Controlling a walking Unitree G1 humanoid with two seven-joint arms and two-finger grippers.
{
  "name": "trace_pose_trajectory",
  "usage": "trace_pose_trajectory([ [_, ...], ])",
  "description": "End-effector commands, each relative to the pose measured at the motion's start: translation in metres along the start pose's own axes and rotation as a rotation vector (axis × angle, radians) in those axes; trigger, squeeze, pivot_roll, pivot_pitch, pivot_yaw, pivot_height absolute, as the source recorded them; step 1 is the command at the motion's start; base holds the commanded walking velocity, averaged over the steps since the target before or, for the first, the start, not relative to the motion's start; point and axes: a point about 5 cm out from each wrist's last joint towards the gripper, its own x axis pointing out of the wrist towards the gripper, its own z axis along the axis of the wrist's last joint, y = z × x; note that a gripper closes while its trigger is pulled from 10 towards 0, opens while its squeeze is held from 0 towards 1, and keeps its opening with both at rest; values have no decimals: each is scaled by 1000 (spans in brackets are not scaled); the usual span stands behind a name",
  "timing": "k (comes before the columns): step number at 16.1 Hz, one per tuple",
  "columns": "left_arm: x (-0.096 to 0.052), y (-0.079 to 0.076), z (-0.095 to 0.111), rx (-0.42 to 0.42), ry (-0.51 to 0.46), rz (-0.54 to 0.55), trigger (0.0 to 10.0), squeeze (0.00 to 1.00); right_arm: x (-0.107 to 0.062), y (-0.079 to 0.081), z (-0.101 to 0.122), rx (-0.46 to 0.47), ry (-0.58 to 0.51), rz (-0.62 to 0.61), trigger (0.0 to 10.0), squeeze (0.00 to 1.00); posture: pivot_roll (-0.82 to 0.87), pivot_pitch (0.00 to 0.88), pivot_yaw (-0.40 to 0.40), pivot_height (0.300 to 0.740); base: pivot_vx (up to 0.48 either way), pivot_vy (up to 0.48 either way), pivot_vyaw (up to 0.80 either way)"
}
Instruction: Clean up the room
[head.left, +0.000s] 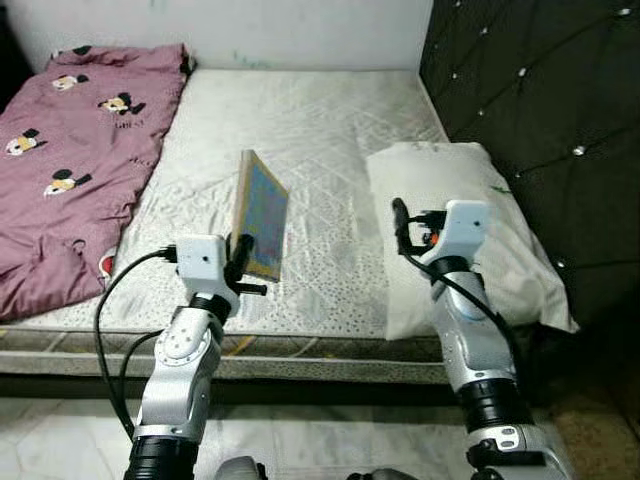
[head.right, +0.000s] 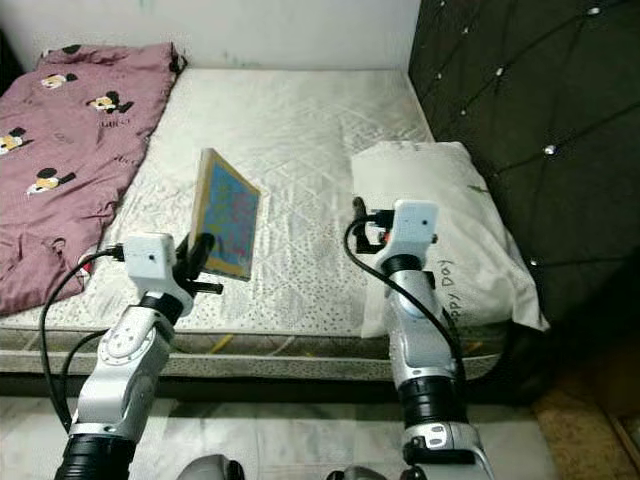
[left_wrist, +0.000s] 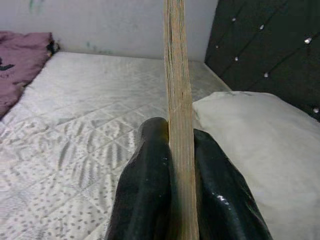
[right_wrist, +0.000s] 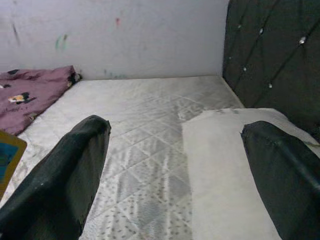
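Two long black fingers (right_wrist: 60, 175) of the right gripper (right_wrist: 175, 170) spread wide apart over a white quilted mattress (right_wrist: 145, 125). Beneath the gap and toward 3 o'clock, a white fabric pillow (right_wrist: 225, 165). At 9 o'clock, a mauve cartoon-print blanket (right_wrist: 30, 95) and the yellow-edged corner of a flat blue book (right_wrist: 7, 157). Behind, a pale scuffed wall (right_wrist: 125, 35); at 2 o'clock, a dark tufted headboard (right_wrist: 275, 55).

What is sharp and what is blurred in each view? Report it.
Eye views: evenly lit, sharp on the book and pillow. Left wrist view: the fingers gripping the book are soft, with glare. Right wrist view: the open fingers blur, the mattress is clear.
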Motion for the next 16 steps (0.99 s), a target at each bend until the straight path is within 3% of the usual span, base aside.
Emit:
trace_pose_trajectory([
  [1,3,-1,10,9,-51,-11,10000,0,2,0,0,-2,1,1,10000,0,-62,13,15,740,244,0,0],
  [16,3,-2,8,5,-42,-28,10000,0,2,-1,-2,-4,-1,-3,10000,0,-60,11,17,740,245,0,0],
])
